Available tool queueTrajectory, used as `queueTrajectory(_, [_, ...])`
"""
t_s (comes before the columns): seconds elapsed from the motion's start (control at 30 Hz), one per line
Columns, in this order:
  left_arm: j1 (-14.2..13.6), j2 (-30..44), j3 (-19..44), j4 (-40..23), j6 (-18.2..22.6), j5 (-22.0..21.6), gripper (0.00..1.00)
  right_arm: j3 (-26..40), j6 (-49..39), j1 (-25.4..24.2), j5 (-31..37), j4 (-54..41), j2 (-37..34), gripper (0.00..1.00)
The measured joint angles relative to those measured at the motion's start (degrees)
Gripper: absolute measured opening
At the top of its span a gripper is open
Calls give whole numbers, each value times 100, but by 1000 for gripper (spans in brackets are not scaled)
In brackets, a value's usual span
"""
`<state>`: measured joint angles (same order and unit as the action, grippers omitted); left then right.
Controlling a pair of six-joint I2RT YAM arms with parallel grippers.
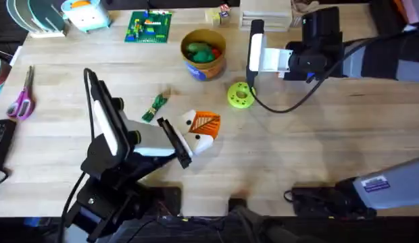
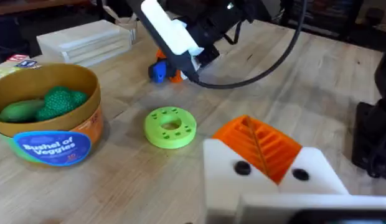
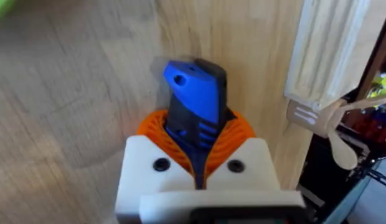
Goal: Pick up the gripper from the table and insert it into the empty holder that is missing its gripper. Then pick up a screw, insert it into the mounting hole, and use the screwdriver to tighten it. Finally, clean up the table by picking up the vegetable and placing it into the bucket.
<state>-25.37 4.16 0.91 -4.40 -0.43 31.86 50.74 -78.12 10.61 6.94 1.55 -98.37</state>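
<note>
right gripper [image 3: 196, 155] clamped on screwdriver [image 3: 194, 106], just beyond bucket [image 1: 203, 52]. left gripper [image 1: 203, 131], state we cannot tell, in front of holder [image 1: 201, 140]. vegetable [image 1: 155, 108] beside it. we judge: carry tip over mounting hole, keep upright, lower slowly.

The screwdriver [image 3: 194, 106], clamped between the right gripper's [image 3: 196, 165] orange pads, shows blurred, its metal tip hidden behind the fingers. The bucket [image 2: 50, 127] is cut off at the picture's edge, its green contents too indistinct to identify. Near the tabletop's middle, the left gripper's [image 2: 268, 165] fingertips are cropped from view.
</note>
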Motion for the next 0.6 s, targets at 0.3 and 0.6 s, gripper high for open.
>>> queueTrajectory(0.3, [-2, 1, 0, 0, -1, 0, 11, 274, 110, 281, 248, -386, 76, 986])
queueTrajectory(0.6, [-2, 0, 0, 2, 0, -16, 965, 199, 1973, 582, 225, -508, 323, 989])
